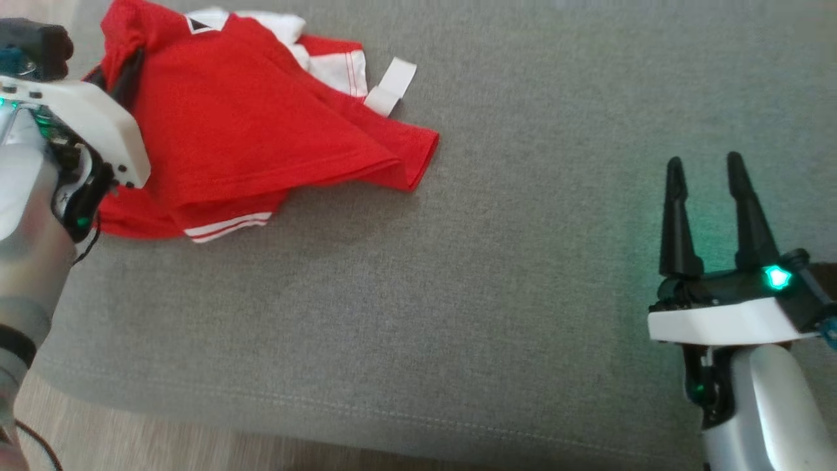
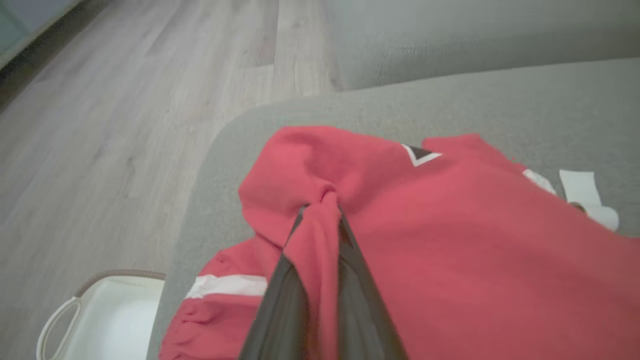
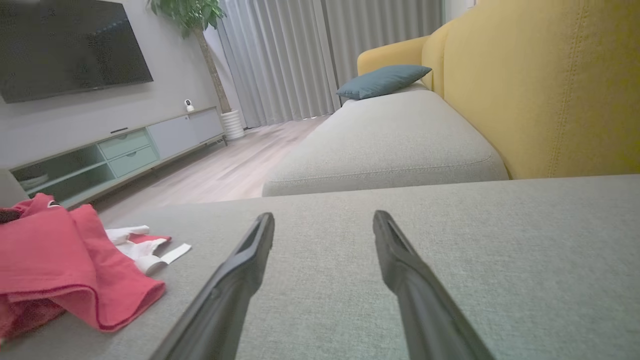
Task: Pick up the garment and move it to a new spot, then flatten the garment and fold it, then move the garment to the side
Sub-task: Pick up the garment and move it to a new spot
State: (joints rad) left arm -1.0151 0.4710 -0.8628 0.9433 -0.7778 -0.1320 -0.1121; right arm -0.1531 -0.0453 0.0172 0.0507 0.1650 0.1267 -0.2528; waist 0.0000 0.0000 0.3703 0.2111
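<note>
Left pincer (image 2: pixel 322 202) is closed on a bunched fold of the red shirt (image 1: pixel 261 124), with fabric pinched between both dark fingers. The shirt, red with white trim, lies crumpled at the left end of the grey sofa cushion (image 1: pixel 458 314), close to its rounded corner. Right pincer (image 1: pixel 706 170) is open, fingers spread, above bare cushion toward the right side, well apart from the shirt. A white tub (image 2: pixel 105 320) stands on the wooden floor (image 2: pixel 125 100) beside the cushion's left edge.
</note>
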